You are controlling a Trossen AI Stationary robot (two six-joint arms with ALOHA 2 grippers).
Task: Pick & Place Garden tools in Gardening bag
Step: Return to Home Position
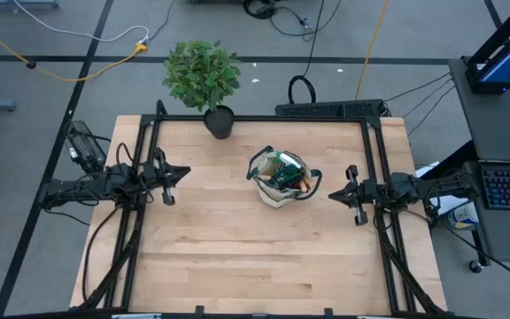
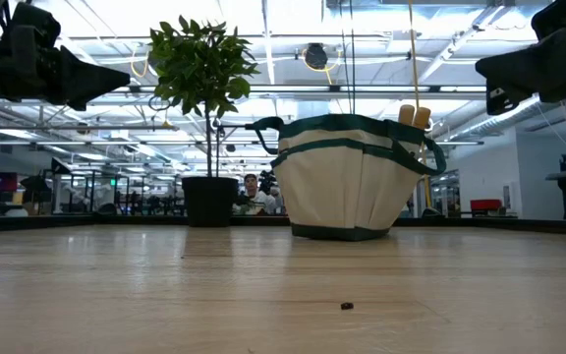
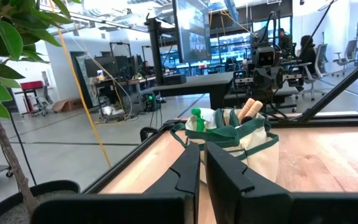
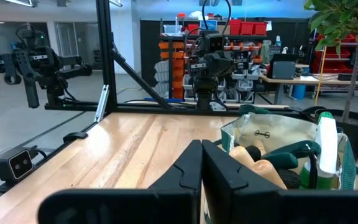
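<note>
While parked at the left edge of the tabletop (image 1: 237, 257), well apart from the bag (image 2: 337, 187): left gripper (image 3: 202, 149), fingers clenched together on nothing. Right gripper (image 4: 202, 145) likewise at the right edge, fingers pressed together and empty, aimed across at the bag. Bag upright a little right of centre, toward the far side, with the garden tools (image 1: 283, 171) inside; none seen lying loose on the wood. Task judged done apart from bringing the arms to rest.

Possible faults from here:
- Tipping of the bag, owing to tall wooden handles (image 2: 414, 116) standing above the rim on the right side and loading soft cloth unevenly.
- Snagging of a loop handle (image 2: 263, 133) by any low sweep of an arm.
- A knock to the plant (image 1: 202, 75) at the far edge, left of the bag.

All judged unlikely, given both arms high and wide of the load.

Materials and shapes:
- Round beige canvas walls, flaring slightly toward the rim, banded in dark green trim.
- Smooth, rounded pale wood on the handles.
- A green-and-white bottle (image 4: 325, 146) of plastic, upright among them.
- Glossy oval leaves over a black pot (image 1: 220, 122).
- Pale planked tabletop with fine grain, and one small dark speck (image 2: 346, 306) on the near side.
</note>
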